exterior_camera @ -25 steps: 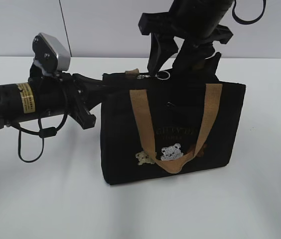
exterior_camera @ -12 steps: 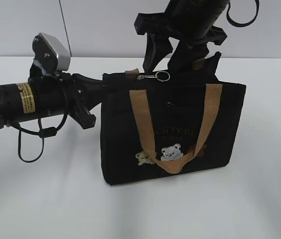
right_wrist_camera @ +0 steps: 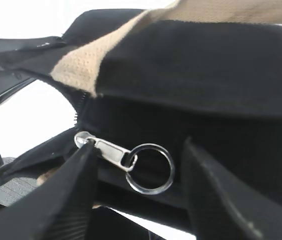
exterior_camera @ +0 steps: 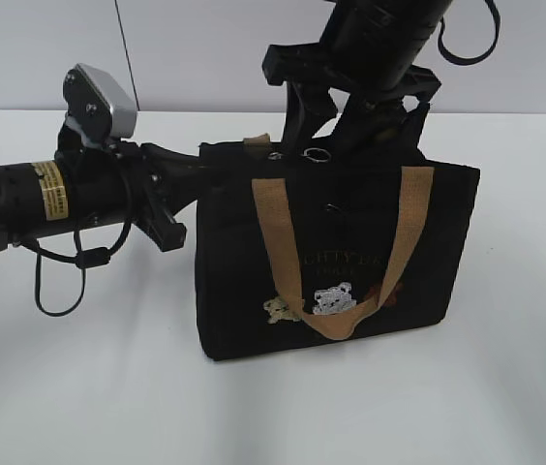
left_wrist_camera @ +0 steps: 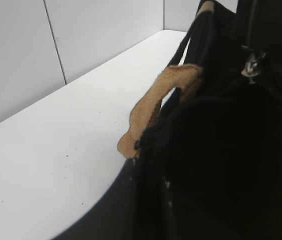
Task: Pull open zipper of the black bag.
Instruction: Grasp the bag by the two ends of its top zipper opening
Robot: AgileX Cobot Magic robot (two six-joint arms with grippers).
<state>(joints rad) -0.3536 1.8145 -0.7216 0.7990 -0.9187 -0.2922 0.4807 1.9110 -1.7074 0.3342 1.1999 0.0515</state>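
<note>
Zipper [right_wrist_camera: 108, 150] pull lying lengthwise between spread fingers [right_wrist_camera: 76, 185] of right hand [exterior_camera: 323, 131], upper centre, ungripped; left hand [exterior_camera: 205, 167] pinching bag [exterior_camera: 350, 281] corner.

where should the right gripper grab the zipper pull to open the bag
Best on the flat silver pull tab, just behind the key-ring loop. It lies between the open right gripper fingers, so closing from both flat sides probably gives a firmer hold than pinching the thin ring.

left arm [exterior_camera: 50, 199] lies level, its jaws closed; right arm [exterior_camera: 379, 39] reaches down, jaws standing apart.
</note>
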